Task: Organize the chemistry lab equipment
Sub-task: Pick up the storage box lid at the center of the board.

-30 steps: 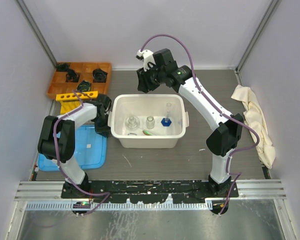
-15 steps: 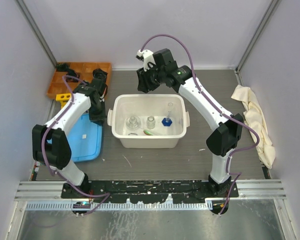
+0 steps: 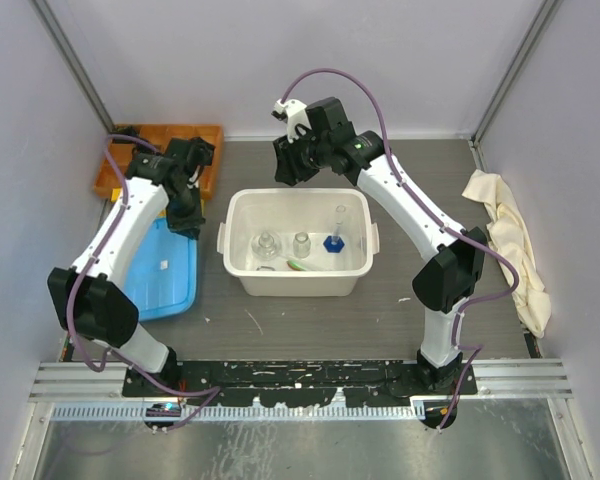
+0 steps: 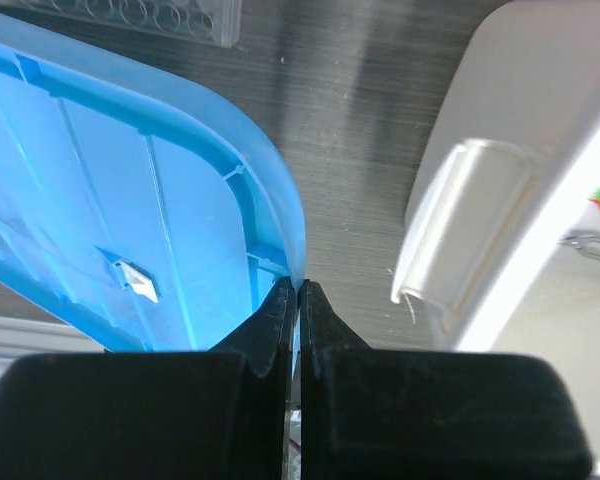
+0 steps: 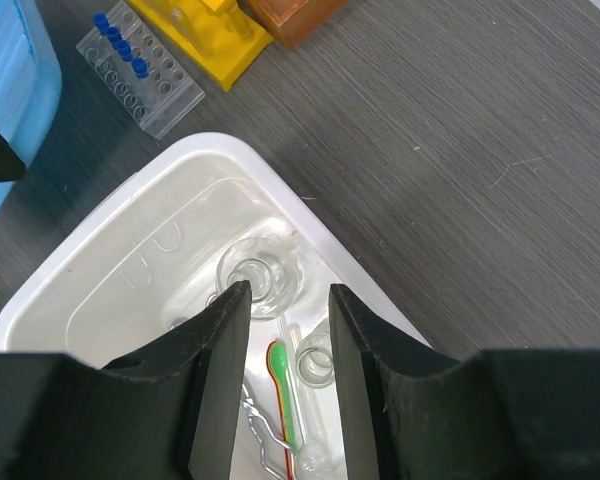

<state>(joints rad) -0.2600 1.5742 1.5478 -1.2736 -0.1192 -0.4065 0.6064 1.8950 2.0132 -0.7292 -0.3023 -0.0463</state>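
Left gripper (image 4: 298, 292): jaws pinched shut on rim of blue lid (image 4: 130, 200); white bin (image 4: 500, 150) just right of jaws. Right gripper (image 5: 288, 300): jaws apart, holding nothing. Below jaws, inside bin: glass flask (image 5: 265, 268), green spoon (image 5: 280, 362), forceps (image 5: 265, 440).

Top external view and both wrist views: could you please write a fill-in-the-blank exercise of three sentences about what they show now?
1. The left fingers are shut on the rim of the blue lid, beside the ___ bin.
2. The spoon lying inside the bin is ___.
3. The right fingers, above the bin, are ___, not shut.

Missing words: white; green; open
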